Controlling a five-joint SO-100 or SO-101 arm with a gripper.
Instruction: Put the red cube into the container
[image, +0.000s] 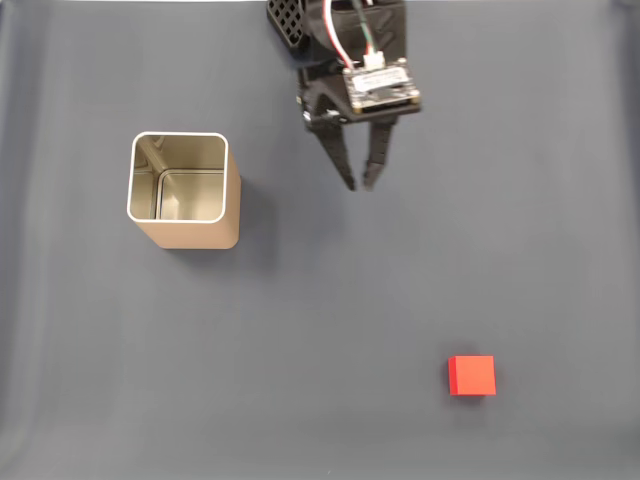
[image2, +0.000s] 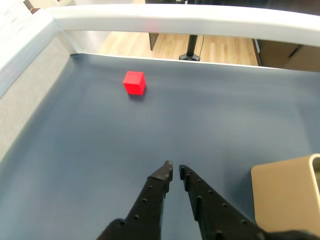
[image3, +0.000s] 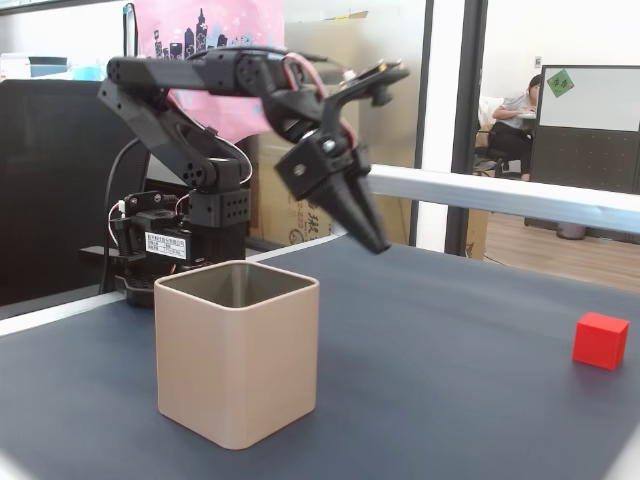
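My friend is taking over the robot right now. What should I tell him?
Tool: nearly shut, holding nothing, raised above the table in a fixed view.
Red cube: lying on the dark blue table, far from the tin; the wrist view shows it ahead of the fingertips.
Tin: upright, open and empty.
Done: nothing yet.
Left: open the tool, go to the cube, grab it, carry it over the tin and drop it in.

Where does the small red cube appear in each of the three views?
A fixed view: small bright red cube lower right, on the dark cloth.
Wrist view: cube upper left, beyond the gripper.
A fixed view: cube far right.
Shared landmark: beige-gold square metal tin.
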